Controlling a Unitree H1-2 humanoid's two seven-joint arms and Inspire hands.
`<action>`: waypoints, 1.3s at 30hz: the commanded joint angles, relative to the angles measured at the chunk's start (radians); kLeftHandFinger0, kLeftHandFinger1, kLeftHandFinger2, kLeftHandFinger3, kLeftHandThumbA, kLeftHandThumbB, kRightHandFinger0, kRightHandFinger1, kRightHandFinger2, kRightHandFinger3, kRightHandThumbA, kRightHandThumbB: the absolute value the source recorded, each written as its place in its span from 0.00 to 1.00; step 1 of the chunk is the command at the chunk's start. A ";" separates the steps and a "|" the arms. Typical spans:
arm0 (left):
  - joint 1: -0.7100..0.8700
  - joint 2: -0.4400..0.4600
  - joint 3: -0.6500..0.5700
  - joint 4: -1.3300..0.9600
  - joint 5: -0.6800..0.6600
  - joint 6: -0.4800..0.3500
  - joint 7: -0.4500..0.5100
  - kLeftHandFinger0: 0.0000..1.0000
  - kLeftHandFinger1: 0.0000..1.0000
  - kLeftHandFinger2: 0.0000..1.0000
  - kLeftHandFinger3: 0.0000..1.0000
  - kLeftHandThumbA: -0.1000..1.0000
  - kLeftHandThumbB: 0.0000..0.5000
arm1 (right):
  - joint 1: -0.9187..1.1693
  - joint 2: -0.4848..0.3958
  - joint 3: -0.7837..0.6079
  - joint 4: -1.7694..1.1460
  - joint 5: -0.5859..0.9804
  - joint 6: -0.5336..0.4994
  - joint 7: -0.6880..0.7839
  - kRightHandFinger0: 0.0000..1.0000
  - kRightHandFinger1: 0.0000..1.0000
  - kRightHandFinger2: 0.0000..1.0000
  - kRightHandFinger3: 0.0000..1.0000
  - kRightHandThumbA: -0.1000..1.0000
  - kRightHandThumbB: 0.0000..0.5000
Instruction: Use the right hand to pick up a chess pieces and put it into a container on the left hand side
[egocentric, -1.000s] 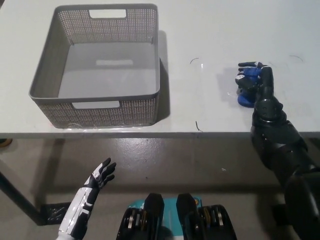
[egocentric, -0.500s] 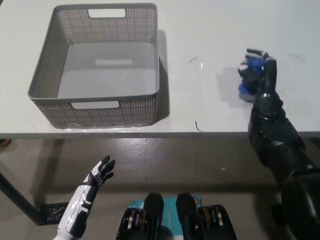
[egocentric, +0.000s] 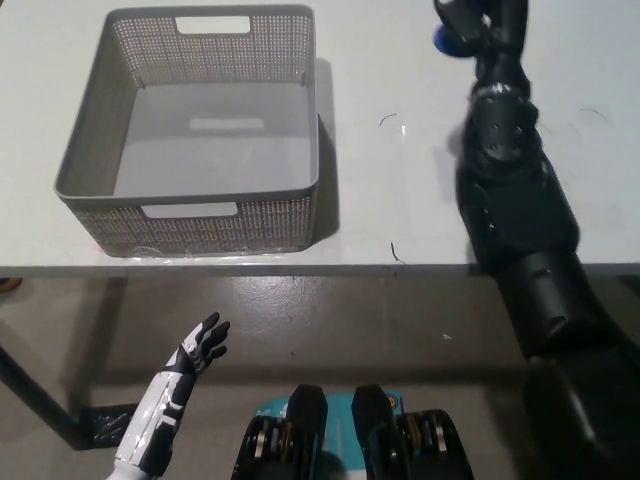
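At the lower left of the frame, the white left hand (egocentric: 202, 345) is held idle below the table edge, fingers spread, nothing in it. Above it, at the upper left, the grey mesh basket (egocentric: 190, 215) is seen on the white table (egocentric: 400, 190) — no piece inside. At the upper right, the black right hand (egocentric: 478, 25) is raised near the top edge of the frame, fingers closed around a blue chess piece (egocentric: 446, 38), only partly visible beside the hand. The pick-up is judged complete: 1 piece lifted clear of the table. Outstanding — carriage leftward over the basket and release. The piece and basket are well apart.
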 joint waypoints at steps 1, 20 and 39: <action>-0.005 0.013 0.000 -0.003 0.000 -0.037 -0.006 1.00 1.00 1.00 1.00 1.00 0.81 | -0.110 0.052 0.031 -0.055 -0.029 0.033 -0.011 0.00 0.28 0.70 0.74 0.00 0.25; -0.011 0.012 -0.016 -0.006 0.019 -0.015 -0.012 1.00 1.00 1.00 1.00 1.00 0.92 | -0.375 0.294 0.086 0.386 -0.034 -0.048 -0.044 0.00 0.29 0.76 0.71 0.00 0.32; -0.060 0.029 -0.027 0.002 0.017 -0.024 -0.027 1.00 1.00 1.00 1.00 1.00 0.91 | -0.363 0.252 0.203 0.599 -0.068 0.085 0.150 0.16 0.59 0.88 0.77 0.00 0.39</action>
